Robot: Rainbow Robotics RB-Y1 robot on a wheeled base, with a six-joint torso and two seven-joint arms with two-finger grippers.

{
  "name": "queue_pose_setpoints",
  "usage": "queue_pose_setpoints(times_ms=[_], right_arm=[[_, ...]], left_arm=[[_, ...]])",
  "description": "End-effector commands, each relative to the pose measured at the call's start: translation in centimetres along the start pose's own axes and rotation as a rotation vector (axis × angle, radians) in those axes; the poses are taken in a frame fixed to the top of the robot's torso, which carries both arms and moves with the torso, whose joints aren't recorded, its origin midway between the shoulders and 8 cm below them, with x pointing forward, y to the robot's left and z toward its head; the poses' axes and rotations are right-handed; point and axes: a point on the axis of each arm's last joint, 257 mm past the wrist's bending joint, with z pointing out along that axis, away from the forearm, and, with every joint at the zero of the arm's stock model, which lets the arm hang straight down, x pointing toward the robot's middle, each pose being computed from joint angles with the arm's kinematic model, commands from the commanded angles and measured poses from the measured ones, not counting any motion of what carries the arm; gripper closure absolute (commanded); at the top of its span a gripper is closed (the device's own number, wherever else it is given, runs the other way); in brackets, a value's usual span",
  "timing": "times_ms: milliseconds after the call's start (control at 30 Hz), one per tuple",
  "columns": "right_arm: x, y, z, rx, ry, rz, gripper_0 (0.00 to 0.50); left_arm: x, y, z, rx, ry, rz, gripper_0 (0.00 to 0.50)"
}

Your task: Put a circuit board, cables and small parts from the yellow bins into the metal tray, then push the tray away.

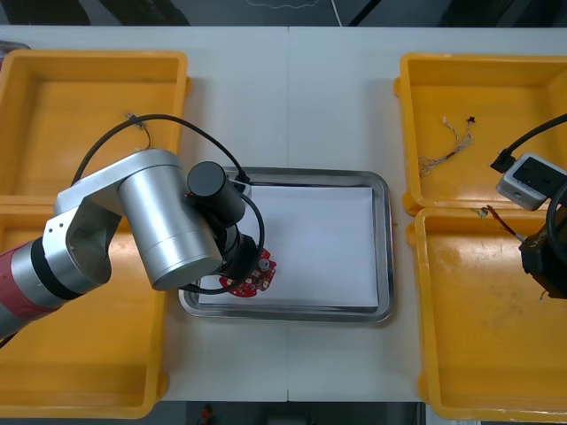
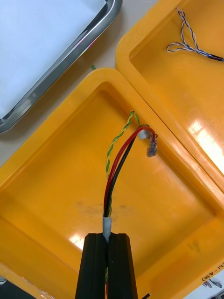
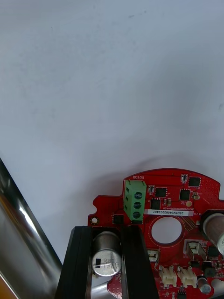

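The left gripper [image 3: 107, 232] is clamped on a silver cylinder [image 3: 106, 256] that stands on the round red circuit board [image 3: 173, 212]; the board spreads ahead of the fingers and off to one side of them, over the white inside of the metal tray [image 3: 16, 233], whose shiny rim runs just beside the other finger; whether the board rests on the tray floor or hangs just above it I cannot tell. The right gripper [image 2: 108, 238] has its fingers pinched almost together on the red and yellow cable [image 2: 117, 161]; the cable runs straight ahead of the fingertips, over the floor of the near right bin [image 2: 51, 187]; farther ahead, in the far right bin [image 2: 196, 98], lies a blue and white cable [image 2: 186, 39].
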Motion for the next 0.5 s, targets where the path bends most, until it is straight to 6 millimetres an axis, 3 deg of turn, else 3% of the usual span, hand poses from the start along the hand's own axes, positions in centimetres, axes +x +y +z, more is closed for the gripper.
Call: queue_pose_setpoints(times_ms=[33, 100, 133, 167, 233, 267, 300, 500], right_arm=[[0.01, -0.78, -0.51, 0.030, 0.011, -0.005, 0.500], [0.02, -0.74, -0.49, 0.028, 0.012, -0.006, 0.500], [-0.01, -0.80, -0.52, 0.030, 0.012, -0.007, 0.500], [0.02, -0.74, -0.49, 0.028, 0.012, -0.006, 0.500], [0.02, -0.74, -0.49, 0.028, 0.012, -0.006, 0.500], [0.02, -0.74, -0.49, 0.028, 0.012, -0.006, 0.500], [0.02, -0.74, -0.49, 0.028, 0.012, -0.006, 0.500], [0.02, -0.51, -0.48, 0.020, 0.012, -0.004, 0.500]], left_arm=[[-0.34, 1.07, -0.03, -0.027, -0.025, 0.095, 0.497], [-0.34, 1.07, -0.03, -0.027, -0.025, 0.094, 0.493], [-0.42, 0.98, -0.05, -0.024, -0.027, 0.091, 0.414], [-0.47, 1.12, -0.05, -0.028, -0.029, 0.089, 0.229], [-0.44, 1.18, 0.00, -0.031, -0.030, 0.089, 0.132], [-0.49, 1.20, -0.02, -0.031, -0.031, 0.086, 0.047], [-0.47, 1.21, 0.00, -0.032, -0.031, 0.087, 0.005], [-1.10, 1.41, -0.47, -0.025, -0.039, 0.061, 0.000]])
